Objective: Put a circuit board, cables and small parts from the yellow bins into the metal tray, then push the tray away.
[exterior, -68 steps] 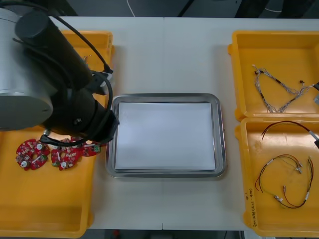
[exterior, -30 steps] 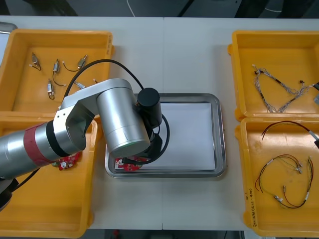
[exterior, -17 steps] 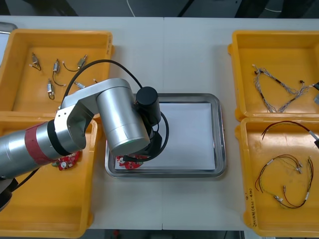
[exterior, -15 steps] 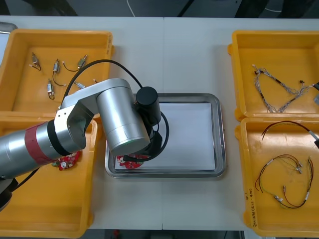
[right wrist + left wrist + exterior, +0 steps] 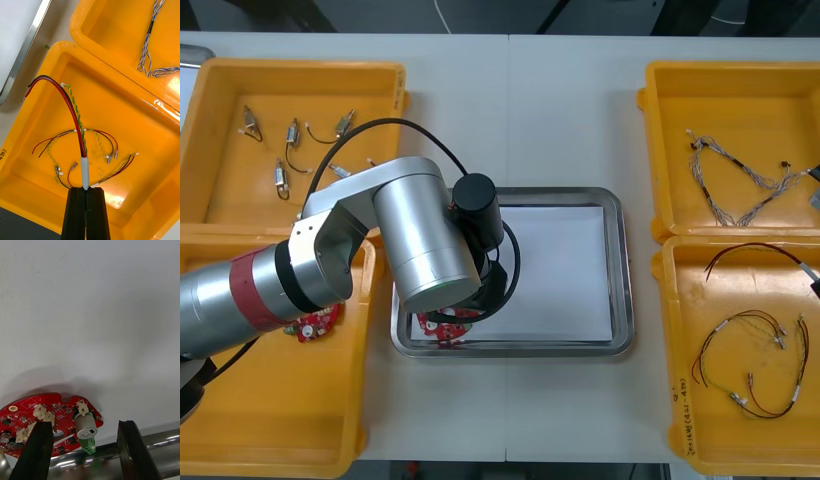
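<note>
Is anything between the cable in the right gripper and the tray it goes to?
The right gripper holds the cable over its bin; only that bin's wall lies between. The left gripper, open, and board occupy the tray's left.

1. The metal tray (image 5: 621, 300) lies at mid-table between the yellow bins (image 5: 270, 420). Its rim is shiny and it is white inside.
2. One round red circuit board (image 5: 56, 420) lies in the tray's near left corner, close against the rim, with white connectors and a grey cylinder facing up. A second board (image 5: 315, 323) lies in the near left bin.
3. In the far left bin, small metal parts (image 5: 290, 132) lie scattered.
4. A twisted blue and white cable (image 5: 740, 190) lies looped in the far right bin.
5. In the near right bin, thin red and yellow cables (image 5: 745, 365) lie in loose loops. A red and black cable (image 5: 63, 97) arches above them, its white-sleeved end pinched in the right gripper (image 5: 86, 188).
</note>
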Available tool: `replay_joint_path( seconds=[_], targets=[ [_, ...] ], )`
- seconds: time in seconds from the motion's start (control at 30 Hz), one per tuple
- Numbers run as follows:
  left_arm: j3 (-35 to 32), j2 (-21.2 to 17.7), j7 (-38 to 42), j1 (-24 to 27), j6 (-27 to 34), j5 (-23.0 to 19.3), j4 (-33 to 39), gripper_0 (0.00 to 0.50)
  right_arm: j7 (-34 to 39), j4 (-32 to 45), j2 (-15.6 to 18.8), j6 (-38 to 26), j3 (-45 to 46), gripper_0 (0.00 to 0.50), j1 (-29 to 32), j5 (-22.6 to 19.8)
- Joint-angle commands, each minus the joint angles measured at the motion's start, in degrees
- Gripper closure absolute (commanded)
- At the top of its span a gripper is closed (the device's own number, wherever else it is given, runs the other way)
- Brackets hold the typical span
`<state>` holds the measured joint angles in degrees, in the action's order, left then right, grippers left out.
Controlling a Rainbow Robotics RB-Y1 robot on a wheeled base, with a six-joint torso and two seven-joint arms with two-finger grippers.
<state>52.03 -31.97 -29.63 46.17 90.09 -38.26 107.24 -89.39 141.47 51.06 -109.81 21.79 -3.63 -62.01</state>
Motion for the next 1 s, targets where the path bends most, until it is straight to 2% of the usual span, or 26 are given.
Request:
replay_joint_path(
  seconds=[0.03, 0.27, 0.57, 0.83, 1.0],
  targets=[
    [-4.0, 1.0, 3.3, 1.9, 2.9, -0.5, 3.5, 0.000, -0.7, 1.5, 1.4, -0.2, 0.3, 0.500, -1.0, 0.2],
    [-10.6, -0.6, 3.7, 1.9, 9.8, -1.5, 8.9, 0.000, -0.8, 1.4, 1.4, -0.2, 0.3, 0.500, -1.2, -0.3],
    [-23.0, -3.6, 2.2, 1.9, 19.9, -6.4, 13.1, 0.000, -1.2, 1.4, 1.4, -0.2, -1.9, 0.500, -4.0, -1.7],
    [-31.3, -7.9, 0.2, 1.9, 19.9, -8.7, 13.3, 0.000, -0.9, 1.4, 1.4, -0.2, -8.0, 0.500, -9.6, -1.5],
    [-35.4, -10.5, -2.8, 1.9, 19.9, -9.2, 9.5, 0.000, -1.0, 1.4, 1.4, -0.2, -12.9, 0.500, -14.1, -1.4]
  ],
)
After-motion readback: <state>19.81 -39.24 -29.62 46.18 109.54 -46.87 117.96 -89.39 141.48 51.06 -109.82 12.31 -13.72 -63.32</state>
